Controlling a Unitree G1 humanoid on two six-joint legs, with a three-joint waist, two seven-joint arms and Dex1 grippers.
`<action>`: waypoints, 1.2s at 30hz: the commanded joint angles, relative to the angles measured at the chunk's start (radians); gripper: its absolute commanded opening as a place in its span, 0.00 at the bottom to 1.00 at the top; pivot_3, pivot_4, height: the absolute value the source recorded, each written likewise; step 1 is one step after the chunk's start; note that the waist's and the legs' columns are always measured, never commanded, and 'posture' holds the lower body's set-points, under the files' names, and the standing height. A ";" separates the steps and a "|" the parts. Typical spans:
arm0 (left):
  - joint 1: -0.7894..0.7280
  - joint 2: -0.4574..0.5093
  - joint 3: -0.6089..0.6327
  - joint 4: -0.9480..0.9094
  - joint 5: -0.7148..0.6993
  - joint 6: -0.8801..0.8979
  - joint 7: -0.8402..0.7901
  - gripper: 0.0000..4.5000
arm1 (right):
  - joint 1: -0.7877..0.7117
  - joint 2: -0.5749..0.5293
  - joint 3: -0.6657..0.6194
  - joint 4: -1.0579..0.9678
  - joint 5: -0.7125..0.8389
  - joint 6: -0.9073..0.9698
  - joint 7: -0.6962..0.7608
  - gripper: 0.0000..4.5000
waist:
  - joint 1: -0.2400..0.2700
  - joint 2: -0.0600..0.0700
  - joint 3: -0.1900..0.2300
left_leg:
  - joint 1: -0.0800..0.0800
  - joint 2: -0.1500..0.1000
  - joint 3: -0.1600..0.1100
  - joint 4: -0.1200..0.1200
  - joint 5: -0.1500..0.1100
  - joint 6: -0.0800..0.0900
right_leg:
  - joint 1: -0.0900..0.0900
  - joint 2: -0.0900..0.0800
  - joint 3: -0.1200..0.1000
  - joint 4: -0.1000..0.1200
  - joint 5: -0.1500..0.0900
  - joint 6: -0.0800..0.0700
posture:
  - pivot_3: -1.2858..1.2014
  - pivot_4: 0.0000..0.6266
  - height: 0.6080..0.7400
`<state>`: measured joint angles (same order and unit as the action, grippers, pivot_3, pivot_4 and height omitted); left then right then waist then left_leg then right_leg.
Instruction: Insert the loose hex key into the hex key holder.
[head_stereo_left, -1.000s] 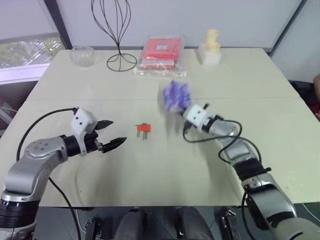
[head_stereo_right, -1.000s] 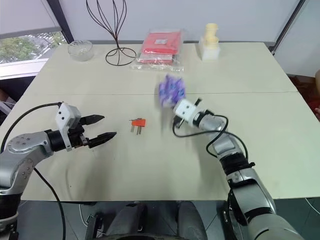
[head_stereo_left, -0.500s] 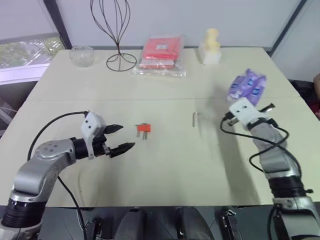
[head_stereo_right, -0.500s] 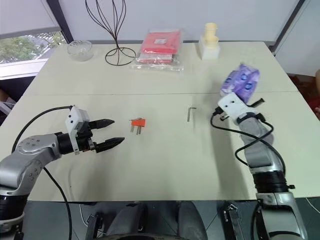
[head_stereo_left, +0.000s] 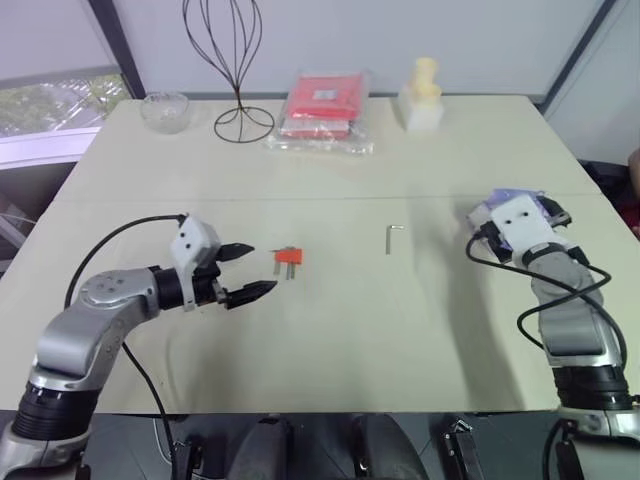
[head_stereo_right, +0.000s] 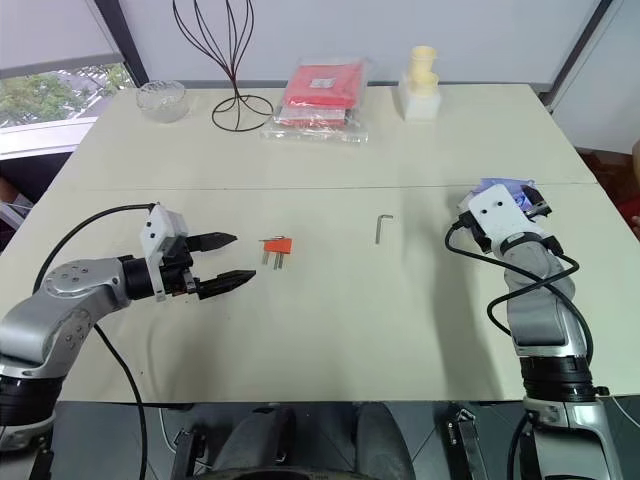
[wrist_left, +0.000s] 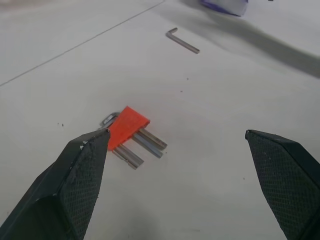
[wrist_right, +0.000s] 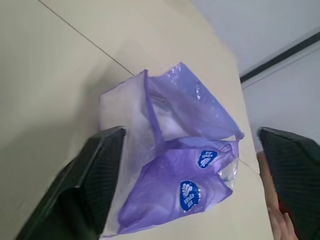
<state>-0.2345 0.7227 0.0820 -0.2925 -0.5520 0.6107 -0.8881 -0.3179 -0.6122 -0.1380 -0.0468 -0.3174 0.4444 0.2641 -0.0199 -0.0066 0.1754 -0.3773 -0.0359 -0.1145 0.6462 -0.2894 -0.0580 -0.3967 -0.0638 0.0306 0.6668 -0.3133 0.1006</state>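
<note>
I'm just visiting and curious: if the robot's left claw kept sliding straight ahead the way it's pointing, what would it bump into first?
Most likely the hex key holder. It lies on the table just ahead of the open left gripper, near one finger's side, so that finger may reach it first. The loose hex key lies well beyond.

Hex key holder (wrist_left: 127, 125): small orange-red block lying flat on the table, short dark keys sticking out one side, just ahead of the left gripper (wrist_left: 175, 165) fingers, nearer one fingertip (wrist_left: 92, 150), not touched. Loose hex key (wrist_left: 182, 41): thin grey L-rod, flat on the table, well beyond the holder, apart from both grippers.
</note>
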 joint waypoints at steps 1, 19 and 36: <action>-0.008 0.011 0.016 0.019 0.013 -0.029 -0.011 1.00 | -0.021 0.008 -0.062 -0.102 0.087 -0.100 0.007 0.99 | -0.001 0.000 0.000 | 0.000 0.000 0.000 0.000 0.000 0.000 | 0.000 0.000 0.000 0.000 0.000 0.000 | 0.52 0.24 1.00; -0.054 0.161 0.062 0.217 0.105 -0.191 -0.173 1.00 | -0.399 0.336 0.359 0.464 0.315 -0.407 0.433 0.99 | -0.025 0.000 0.000 | 0.000 0.000 -0.001 0.000 0.000 -0.001 | 0.000 -0.001 -0.001 0.000 0.000 0.000 | 0.52 0.24 1.00; 0.149 0.113 0.155 -0.026 0.044 -0.089 -0.036 1.00 | -0.613 0.470 0.414 0.995 0.246 -0.660 0.626 0.99 | -0.049 0.000 0.000 | 0.001 0.001 -0.001 -0.001 0.001 -0.002 | -0.002 -0.001 -0.001 0.004 0.000 0.000 | 0.52 0.24 1.00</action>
<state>-0.0849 0.8368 0.1985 -0.2883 -0.4924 0.5222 -0.9325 -0.9155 -0.1581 0.2696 0.9454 -0.0670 -0.1968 0.8678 -0.0690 -0.0066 0.1758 -0.3759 -0.0353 -0.1156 0.6451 -0.2887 -0.0596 -0.3990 -0.0646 0.0296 0.6708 -0.3129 0.1009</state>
